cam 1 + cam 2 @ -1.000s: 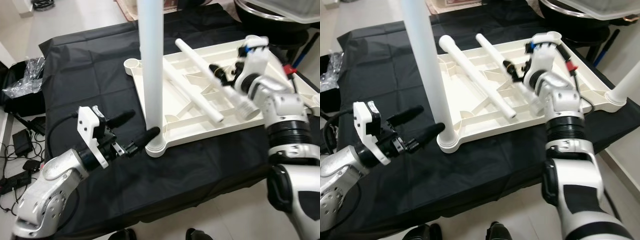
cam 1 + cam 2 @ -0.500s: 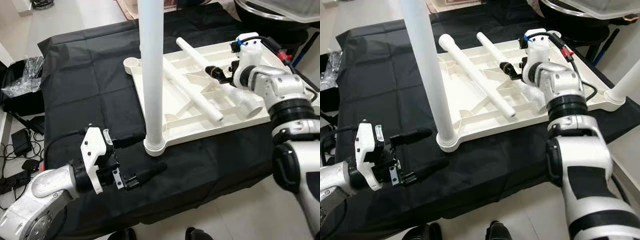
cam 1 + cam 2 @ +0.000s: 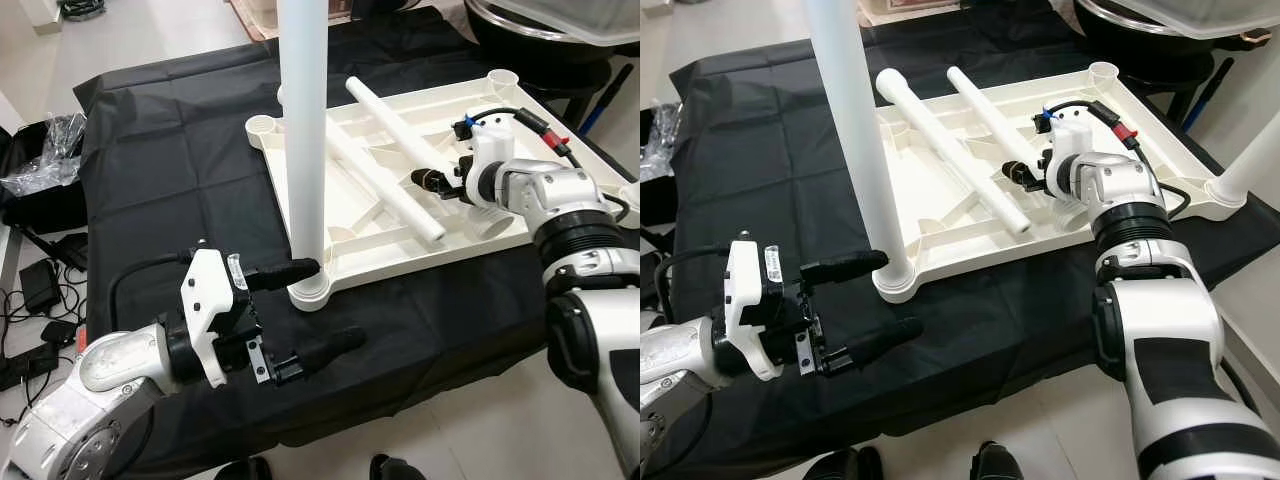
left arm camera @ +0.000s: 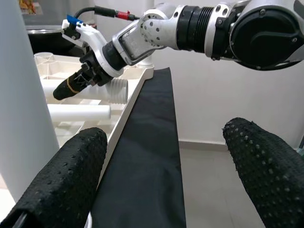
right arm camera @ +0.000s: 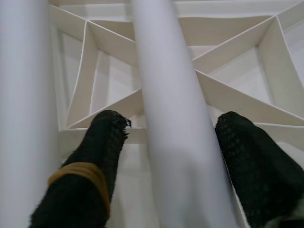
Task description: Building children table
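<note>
The white tabletop (image 3: pixel 450 95) lies upside down on a black cloth. One white leg (image 3: pixel 303 130) stands upright in its front left corner socket. Two loose legs lie across the underside, the nearer leg (image 3: pixel 385 190) and the farther leg (image 3: pixel 385 112). My right gripper (image 3: pixel 425 181) is low over the farther leg's near end. In the right wrist view it is open (image 5: pixel 172 122), with a finger on each side of that leg (image 5: pixel 175 85). My left gripper (image 3: pixel 330 302) is open just in front of the upright leg's base, holding nothing (image 4: pixel 164 133).
The farther leg's threaded near end lies by the tabletop's front right rim. Another upright leg (image 3: pixel 1250 160) stands at the right corner. The black cloth (image 3: pixel 180 150) covers the work surface. A black bag and cables (image 3: pixel 40 280) sit on the floor at left.
My right gripper has come down to the loose leg. My left gripper drew back from the leg's base, then came forward again, opened wider.
</note>
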Tool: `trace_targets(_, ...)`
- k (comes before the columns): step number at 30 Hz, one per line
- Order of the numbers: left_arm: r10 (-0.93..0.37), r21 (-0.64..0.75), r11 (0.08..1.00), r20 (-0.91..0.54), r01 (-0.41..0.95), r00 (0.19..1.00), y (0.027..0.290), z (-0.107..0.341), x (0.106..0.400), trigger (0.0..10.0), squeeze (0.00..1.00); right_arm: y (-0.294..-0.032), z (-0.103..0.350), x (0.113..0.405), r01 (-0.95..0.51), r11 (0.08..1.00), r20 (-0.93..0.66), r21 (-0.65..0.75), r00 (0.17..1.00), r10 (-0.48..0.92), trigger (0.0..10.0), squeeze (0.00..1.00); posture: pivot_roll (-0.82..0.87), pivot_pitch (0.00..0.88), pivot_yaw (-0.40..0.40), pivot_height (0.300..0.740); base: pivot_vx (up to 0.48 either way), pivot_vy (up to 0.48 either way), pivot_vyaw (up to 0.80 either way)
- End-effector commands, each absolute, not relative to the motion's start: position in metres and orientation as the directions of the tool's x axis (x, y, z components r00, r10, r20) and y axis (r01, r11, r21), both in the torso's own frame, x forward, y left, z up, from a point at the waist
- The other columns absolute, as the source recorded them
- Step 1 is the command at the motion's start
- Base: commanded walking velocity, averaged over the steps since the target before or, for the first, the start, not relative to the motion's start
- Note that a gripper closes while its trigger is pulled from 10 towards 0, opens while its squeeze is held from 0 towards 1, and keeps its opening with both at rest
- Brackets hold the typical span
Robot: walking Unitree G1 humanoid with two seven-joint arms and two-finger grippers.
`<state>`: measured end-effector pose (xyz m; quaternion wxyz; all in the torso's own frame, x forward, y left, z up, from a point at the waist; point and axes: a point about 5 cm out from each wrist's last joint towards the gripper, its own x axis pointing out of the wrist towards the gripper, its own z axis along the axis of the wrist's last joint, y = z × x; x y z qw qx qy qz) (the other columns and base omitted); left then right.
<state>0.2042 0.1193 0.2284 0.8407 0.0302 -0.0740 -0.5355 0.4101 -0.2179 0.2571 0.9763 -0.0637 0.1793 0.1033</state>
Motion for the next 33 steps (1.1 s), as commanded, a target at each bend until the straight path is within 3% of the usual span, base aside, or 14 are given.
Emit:
trace_targets(1,-0.913,0.123,0.408,0.08,0.905,0.4,0.117,0.227,0.201,10.0,0.0,-0.217,0.244,0.409,-0.233,0.971,-0.406,-0.062,0.894,0.189,0.0,0.0,-0.01,0.205,-0.026,0.74,0.0,0.0,0.0)
trace_targets(13,-0.911,0.129,0.412,0.084,0.902,0.404,0.114,0.23,0.202,10.0,0.0,-0.224,0.241,0.407,-0.194,0.981,-0.405,-0.008,0.897,0.174,0.0,0.0,-0.01,0.201,-0.026,0.74,0.0,0.0,0.0)
trace_targets(20,-0.889,0.135,0.456,0.109,0.88,0.444,0.115,0.232,0.209,10.0,0.0,-0.237,0.253,0.407,-0.105,0.977,-0.263,0.183,0.953,0.152,0.0,0.0,-0.02,0.199,-0.021,0.74,0.0,0.0,0.0)
trace_targets(25,-0.888,0.135,0.459,0.112,0.878,0.446,0.116,0.232,0.212,10.0,0.0,-0.24,0.243,0.403,-0.113,0.984,-0.305,0.137,0.94,0.15,0.0,0.0,-0.02,0.198,-0.015,0.74,0.0,0.0,0.0)
trace_targets(26,-0.888,0.137,0.459,0.112,0.878,0.447,0.115,0.233,0.212,10.0,0.0,-0.24,0.242,0.403,-0.118,0.986,-0.312,0.118,0.938,0.15,9.3,0.0,-0.02,0.198,-0.014,0.74,0.0,0.0,0.0)
trace_targets(28,-0.887,0.137,0.46,0.112,0.877,0.447,0.115,0.233,0.213,10.0,0.0,-0.24,0.241,0.403,-0.12,0.987,-0.317,0.107,0.937,0.148,9.3,0.0,-0.02,0.198,-0.014,0.74,0.0,0.0,0.0)
trace_targets(29,-0.887,0.137,0.46,0.113,0.877,0.447,0.115,0.233,0.213,10.0,0.0,-0.239,0.241,0.403,-0.126,0.987,-0.317,0.099,0.936,0.151,10.0,1.0,-0.02,0.199,-0.014,0.74,0.0,0.0,0.0)
trace_targets(33,-0.888,0.133,0.459,0.116,0.879,0.446,0.113,0.233,0.212,10.0,0.0,-0.235,0.243,0.404,-0.175,0.983,-0.357,0.052,0.916,0.182,10.0,1.0,-0.02,0.206,-0.013,0.74,0.0,0.0,0.0)
